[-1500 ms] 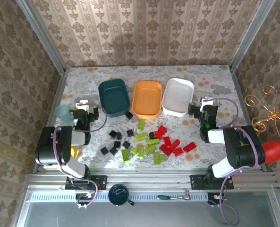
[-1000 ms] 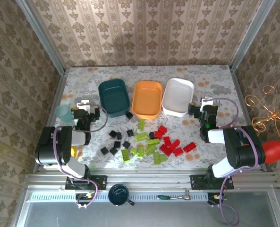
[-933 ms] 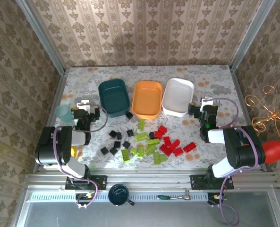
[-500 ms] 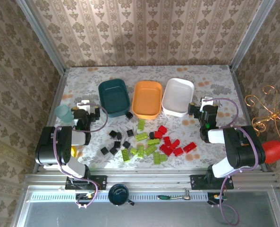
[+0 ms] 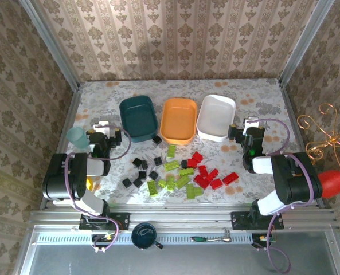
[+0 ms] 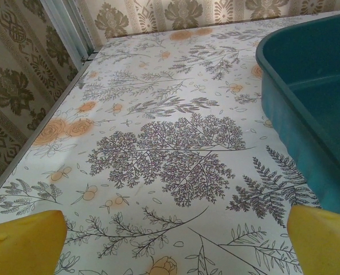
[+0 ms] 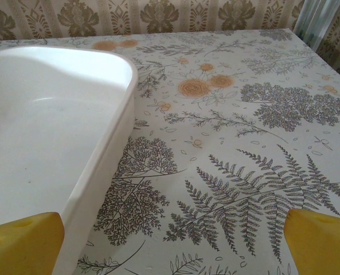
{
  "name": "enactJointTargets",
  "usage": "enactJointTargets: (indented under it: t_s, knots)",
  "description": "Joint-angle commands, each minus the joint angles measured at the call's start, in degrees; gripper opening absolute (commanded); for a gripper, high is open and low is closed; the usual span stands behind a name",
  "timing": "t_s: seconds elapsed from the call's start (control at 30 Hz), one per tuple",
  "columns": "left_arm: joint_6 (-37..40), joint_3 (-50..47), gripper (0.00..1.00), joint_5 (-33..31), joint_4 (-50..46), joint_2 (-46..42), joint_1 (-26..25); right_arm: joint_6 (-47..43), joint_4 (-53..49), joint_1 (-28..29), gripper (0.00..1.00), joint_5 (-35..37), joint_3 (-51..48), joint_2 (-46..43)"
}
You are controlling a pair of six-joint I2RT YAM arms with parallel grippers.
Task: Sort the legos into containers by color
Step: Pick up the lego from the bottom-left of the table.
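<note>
Left end effector (image 6: 172,242) and right end effector (image 7: 172,242) are sitting wide open and empty beside the teal tub (image 5: 139,117) and white tub (image 5: 215,117), while the legos (image 5: 184,172) are lying loose on the desk (image 5: 158,91), so picking an outlying red lego (image 5: 231,178) squarely is looking wisest.

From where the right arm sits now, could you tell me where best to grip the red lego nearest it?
Take the red lego across its two long sides, coming straight down with the right gripper, its open fingers turned to match its slant. It lies flat at the right edge of the other red legos, so those sides look free.
</note>
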Motion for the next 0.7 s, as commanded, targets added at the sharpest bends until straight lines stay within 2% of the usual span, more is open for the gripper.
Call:
enactJointTargets:
  t_s: [0.0,0.03,0.13,0.23,0.4,0.53,0.67]
  knots:
    - [-1.5,0.5,1.0,-4.5,-1.8,-2.5,-0.3,0.8,1.3,-0.6,1.0,-0.8,-0.1,-0.1]
    - [-0.7,0.3,1.0,-2.9,-1.9,-3.6,0.1,0.9,-0.2,-0.6,1.0,-0.6,0.3,-0.7]
    - [-0.6,3.3,1.0,-3.7,-10.2,-6.8,-0.2,0.6,-6.6,-0.4,1.0,-0.3,3.0,-2.8]
    - [-0.7,6.6,1.0,-4.2,-18.3,-9.9,-0.2,2.0,-19.2,-0.2,1.0,1.8,8.2,-5.2]
    - [-4.2,7.9,1.0,-6.6,-23.4,-16.9,-0.2,6.4,-28.8,0.1,1.0,3.9,11.4,-6.9]
    - [-10.9,7.9,1.0,-7.9,-23.7,-23.4,0.4,8.0,-31.7,1.4,1.0,6.2,12.0,-10.0]
    - [-25.9,6.6,1.0,-10.5,-22.5,-30.0,2.4,12.9,-37.2,2.4,1.0,7.2,15.6,-13.2]
